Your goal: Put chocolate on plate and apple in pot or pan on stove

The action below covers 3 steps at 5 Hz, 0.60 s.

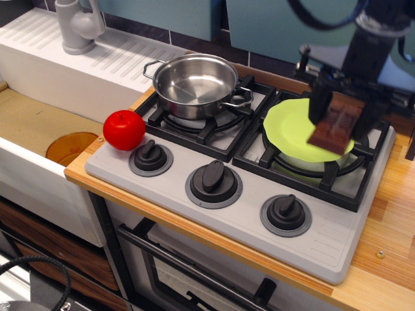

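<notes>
The fingers (342,103) are clamped on the upper end of the chocolate (333,123), which hangs tilted at the right of the frame, its lower edge over the right-hand part of the plate (295,129). Whether the bar touches the plate I cannot tell; it looks just above it.

What worries me: the bar sits close to the plate's right rim, so if it is let go while tilted like that it could tip outward, slide off onto the burner grate (363,188) and drop between the bars. The plate itself rests on that grate and not on a flat surface, so a push downward at its edge might rock or shift it.

Further out, the steel pot (194,84) stands empty on the other burner at upper centre, clear of the arm. The apple (124,129) waits at the left corner of the stove (246,214), beside the leftmost knob (150,157), right by the edge of the table (84,175); a careless nudge there could roll it off toward the sink (32,123), where an amber disc (68,148) lies. Nothing blocks the way between apple and pot except the pot's own looped handle (152,67)
</notes>
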Tool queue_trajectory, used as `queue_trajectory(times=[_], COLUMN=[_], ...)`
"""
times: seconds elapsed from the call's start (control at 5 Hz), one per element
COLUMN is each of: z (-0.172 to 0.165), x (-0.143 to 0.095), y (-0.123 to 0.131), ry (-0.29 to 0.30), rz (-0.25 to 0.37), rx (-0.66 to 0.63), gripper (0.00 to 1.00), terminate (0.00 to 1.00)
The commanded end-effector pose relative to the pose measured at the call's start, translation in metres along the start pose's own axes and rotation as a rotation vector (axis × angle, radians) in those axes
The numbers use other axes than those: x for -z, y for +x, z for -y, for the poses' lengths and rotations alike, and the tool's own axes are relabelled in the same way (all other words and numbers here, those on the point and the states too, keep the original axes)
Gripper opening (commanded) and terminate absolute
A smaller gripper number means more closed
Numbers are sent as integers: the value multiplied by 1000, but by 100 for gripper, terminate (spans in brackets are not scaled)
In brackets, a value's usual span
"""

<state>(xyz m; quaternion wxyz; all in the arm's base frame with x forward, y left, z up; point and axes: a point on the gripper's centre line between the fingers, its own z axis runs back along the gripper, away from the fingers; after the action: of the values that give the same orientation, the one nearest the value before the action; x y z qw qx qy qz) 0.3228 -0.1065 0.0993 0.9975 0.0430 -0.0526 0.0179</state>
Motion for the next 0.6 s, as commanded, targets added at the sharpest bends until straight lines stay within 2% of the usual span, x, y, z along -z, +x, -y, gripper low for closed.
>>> queue_trajectory(times=[0.0,0.2,0.4], z=[-20,-22,-19], x=[4,20,22], y=[37,41,37], ry=[-9,-12,-10], rz=[91,115,103], rx=[26,32,26], gripper=[0,0,0], terminate=[0,0,0])
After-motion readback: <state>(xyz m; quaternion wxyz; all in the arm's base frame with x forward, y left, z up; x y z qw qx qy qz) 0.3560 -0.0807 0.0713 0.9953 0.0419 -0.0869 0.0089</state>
